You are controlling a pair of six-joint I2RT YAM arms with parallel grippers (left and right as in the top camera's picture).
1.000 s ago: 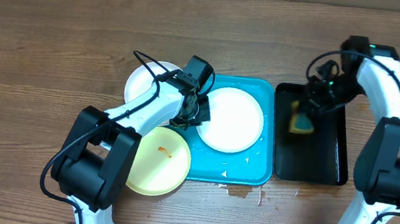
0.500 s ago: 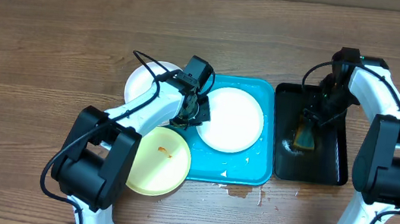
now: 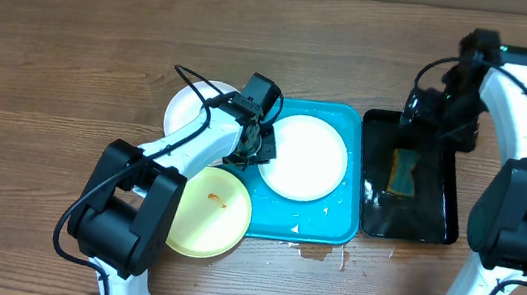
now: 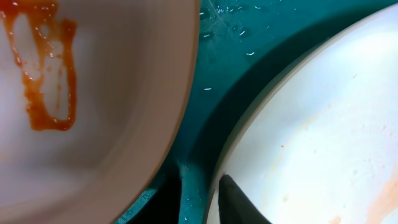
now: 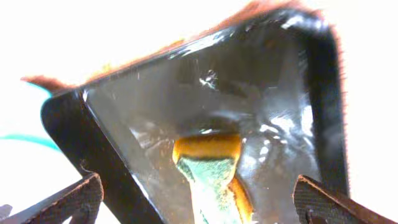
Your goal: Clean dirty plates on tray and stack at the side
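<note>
A white plate (image 3: 307, 158) lies in the turquoise tray (image 3: 320, 220). My left gripper (image 3: 259, 147) sits at that plate's left rim. In the left wrist view one black fingertip (image 4: 239, 202) rests on the white plate (image 4: 311, 137), above the tray (image 4: 224, 56); the other finger does not show clearly. A yellow-green plate (image 3: 205, 211) with an orange-red smear overlaps the tray's left edge; the smeared plate (image 4: 93, 93) fills the wrist view's left. A second white plate (image 3: 191, 108) lies on the side, on the bare table. My right gripper (image 3: 423, 122) (image 5: 205, 202) hangs open.
A yellow-and-green sponge (image 3: 404, 172) (image 5: 211, 162) lies loose in the wet black tray (image 3: 437, 214) to the right of the turquoise one. Small crumbs and a wet patch (image 3: 316, 250) sit at the turquoise tray's front edge. Brown tabletop (image 3: 73, 54) surrounds everything.
My right gripper has opened and let go of the sponge, which now lies in the black tray, and has pulled back toward the tray's far end. The left arm stays put.
</note>
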